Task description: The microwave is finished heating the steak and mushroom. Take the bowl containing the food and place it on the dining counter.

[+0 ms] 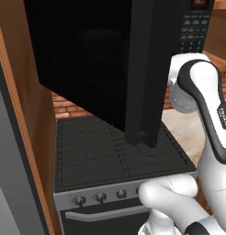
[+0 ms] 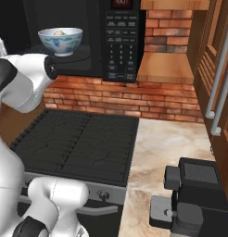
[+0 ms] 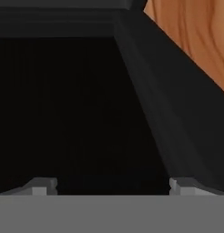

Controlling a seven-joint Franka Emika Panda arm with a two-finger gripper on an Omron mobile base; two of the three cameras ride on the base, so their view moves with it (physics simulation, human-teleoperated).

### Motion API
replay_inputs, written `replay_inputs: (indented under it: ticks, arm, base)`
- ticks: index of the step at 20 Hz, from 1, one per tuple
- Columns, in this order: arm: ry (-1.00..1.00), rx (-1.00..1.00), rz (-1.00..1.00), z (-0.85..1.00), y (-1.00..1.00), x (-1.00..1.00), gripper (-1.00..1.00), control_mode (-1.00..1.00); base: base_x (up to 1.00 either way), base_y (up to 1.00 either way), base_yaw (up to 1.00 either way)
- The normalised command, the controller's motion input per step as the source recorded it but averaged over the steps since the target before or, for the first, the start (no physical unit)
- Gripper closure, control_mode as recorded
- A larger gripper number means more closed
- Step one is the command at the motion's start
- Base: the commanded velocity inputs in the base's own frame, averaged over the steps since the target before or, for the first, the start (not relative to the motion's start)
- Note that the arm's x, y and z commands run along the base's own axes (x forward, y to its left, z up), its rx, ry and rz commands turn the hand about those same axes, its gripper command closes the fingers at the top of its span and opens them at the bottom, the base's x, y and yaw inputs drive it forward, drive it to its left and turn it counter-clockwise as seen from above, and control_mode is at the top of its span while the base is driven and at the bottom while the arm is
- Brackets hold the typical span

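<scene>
The black microwave (image 1: 87, 59) hangs above the stove with its wide door swung open toward me; its keypad column (image 2: 121, 41) is on the right. Inside its opening sits the blue-and-white bowl (image 2: 60, 40), upright, with a tan lump of food (image 2: 59, 32) showing over the rim. I cannot tell the steak from the mushroom. My white arm (image 2: 23, 81) reaches up to the opening, just below and left of the bowl. In the hand view my gripper (image 3: 113, 186) is open, fingertips (image 3: 41, 185) wide apart with nothing between them, facing the inner side of the open door. The dining counter is out of view.
A black stovetop (image 2: 79, 143) lies under the microwave against a brick wall (image 2: 134, 99). A beige stone worktop (image 2: 167, 143) to its right carries a dark boxy appliance (image 2: 194, 194). Wooden cabinets with bar handles (image 2: 218, 83) stand at the right, a wood panel (image 1: 23, 137) at the left.
</scene>
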Motion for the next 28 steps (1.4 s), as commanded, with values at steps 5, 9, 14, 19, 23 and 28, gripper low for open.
replay_inputs:
  ticks: [5, 9, 14, 19, 23, 28]
  arm:
    - [0.0, -0.05, 0.0, -0.13, 1.0, 0.01, -1.0, -1.0]
    - [0.02, -0.1, 0.0, -0.03, 0.38, 0.02, -1.0, -1.0]
    - [-0.04, -0.01, -0.04, 0.13, -0.37, 0.02, -1.0, -1.0]
    - [-0.15, 0.0, -0.2, 0.51, -1.0, 0.25, -1.0, -1.0]
    - [-0.05, -0.02, -0.29, 0.38, -1.0, 0.61, -1.0, -1.0]
    - [0.0, -0.04, -0.34, 0.22, -1.0, 0.76, -1.0, -1.0]
  base:
    - [0.0, 0.0, 0.0]
    - [0.0, 0.0, 0.0]
    - [0.0, 0.0, 0.0]
    - [0.0, 0.0, 0.0]
    - [0.0, 0.0, 0.0]
    - [0.0, 0.0, 0.0]
